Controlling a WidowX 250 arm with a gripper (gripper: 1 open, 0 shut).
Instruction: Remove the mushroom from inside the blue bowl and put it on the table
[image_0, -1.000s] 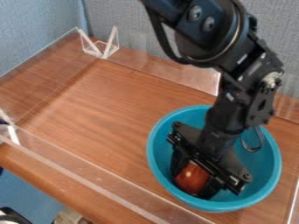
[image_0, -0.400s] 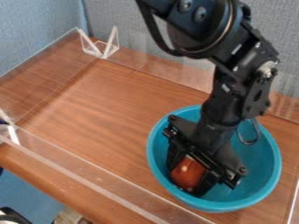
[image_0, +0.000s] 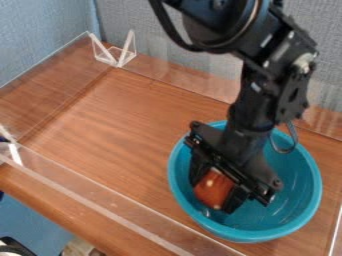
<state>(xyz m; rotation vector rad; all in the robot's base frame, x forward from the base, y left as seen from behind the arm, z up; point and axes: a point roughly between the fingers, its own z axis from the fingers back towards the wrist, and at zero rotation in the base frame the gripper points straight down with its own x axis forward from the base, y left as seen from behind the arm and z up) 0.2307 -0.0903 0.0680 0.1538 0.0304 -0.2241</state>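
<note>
I have the gripper (image_0: 218, 188) pointing straight down into the blue bowl (image_0: 301, 208), its jaws pinched on the mushroom (image_0: 211, 187), whose reddish-brown cap shows between the black fingers. The mushroom sits over the bowl's left half, inside the rim line and seemingly clear of the bowl floor, though I cannot tell how much clearance there is. I judge I am in the lifting step: the piece has to come up above the rim before I carry it sideways, otherwise the fingers or the cap would catch the bowl wall. The vertical pose makes sense, since the bowl's sides leave only the top open. The table (image_0: 120, 110) lies bare to the left of the bowl, so that is my likely set-down spot. The glossy cap could slip if my grip is shallow.
</note>
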